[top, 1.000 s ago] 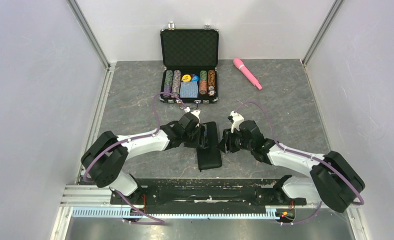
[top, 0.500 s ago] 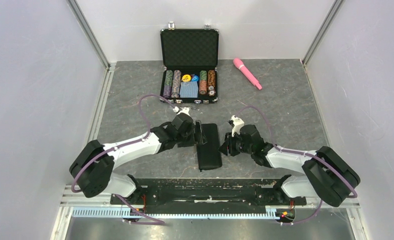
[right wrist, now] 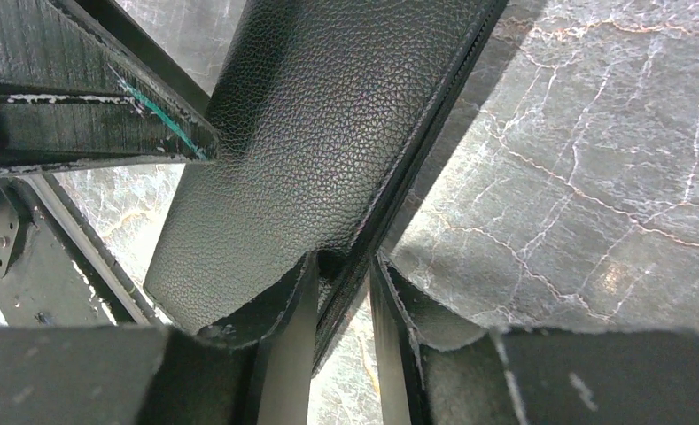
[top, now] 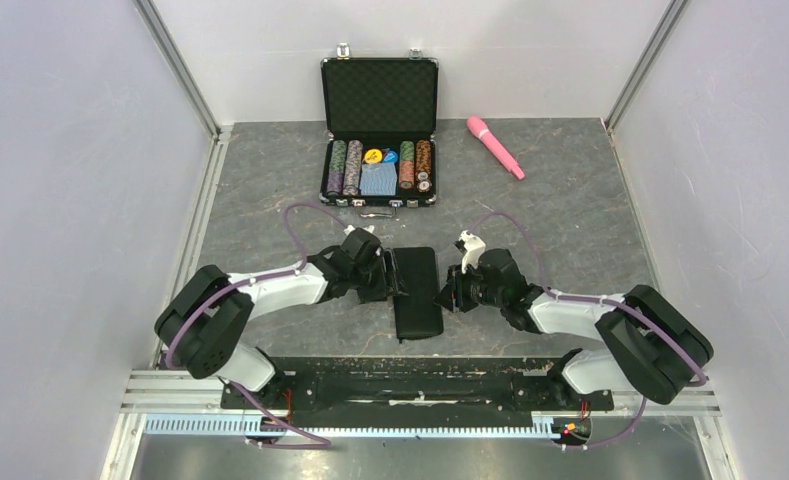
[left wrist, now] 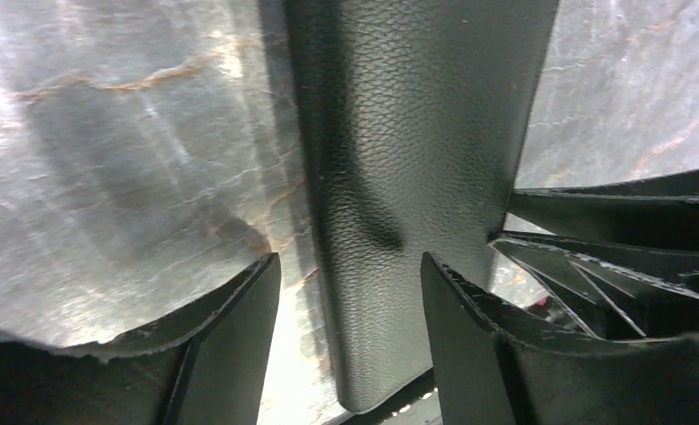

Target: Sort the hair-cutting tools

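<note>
Seemingly opening the black grained pouch point(top: 417, 290), centre frame: right gripper point(right wrist: 341, 270) straddles its edge; left gripper point(left wrist: 347, 266), spread, must clamp.

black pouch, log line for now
left claw: open, astride black pouch | right claw: part open, astride its zip edge

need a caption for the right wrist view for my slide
Right gripper straddles one long edge of the black pouch, grey marbled table behind.
</note>
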`<state>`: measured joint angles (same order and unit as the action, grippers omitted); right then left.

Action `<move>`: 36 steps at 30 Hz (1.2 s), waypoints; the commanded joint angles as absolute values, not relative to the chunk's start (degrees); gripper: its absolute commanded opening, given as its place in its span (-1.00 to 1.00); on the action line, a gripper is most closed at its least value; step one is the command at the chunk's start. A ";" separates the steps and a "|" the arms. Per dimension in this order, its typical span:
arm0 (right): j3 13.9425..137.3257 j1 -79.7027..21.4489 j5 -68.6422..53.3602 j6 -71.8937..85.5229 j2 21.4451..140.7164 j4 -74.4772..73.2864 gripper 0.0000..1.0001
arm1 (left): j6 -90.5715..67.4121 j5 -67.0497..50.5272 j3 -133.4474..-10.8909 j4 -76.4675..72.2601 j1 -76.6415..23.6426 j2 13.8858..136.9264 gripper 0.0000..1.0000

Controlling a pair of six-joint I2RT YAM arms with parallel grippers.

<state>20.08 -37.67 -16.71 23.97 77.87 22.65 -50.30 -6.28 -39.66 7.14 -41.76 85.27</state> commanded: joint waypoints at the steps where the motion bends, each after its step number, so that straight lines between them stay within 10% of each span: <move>1: 21.40 -37.97 -16.85 22.67 79.18 22.48 -0.39 | -52.27 -12.78 -39.91 1.56 -41.75 86.54 0.25; 16: 28.12 -38.01 -12.24 18.98 78.98 17.63 -0.25 | -58.55 -3.57 -37.99 0.92 -41.68 81.71 -0.92; 36: 24.52 -52.71 -16.28 12.51 74.85 23.23 -0.20 | -84.38 22.21 -26.99 9.43 -39.64 63.70 -0.95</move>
<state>24.51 -51.68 -13.76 14.24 71.94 18.13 -75.59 14.24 -28.80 8.25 -40.36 67.59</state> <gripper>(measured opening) 0.415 0.046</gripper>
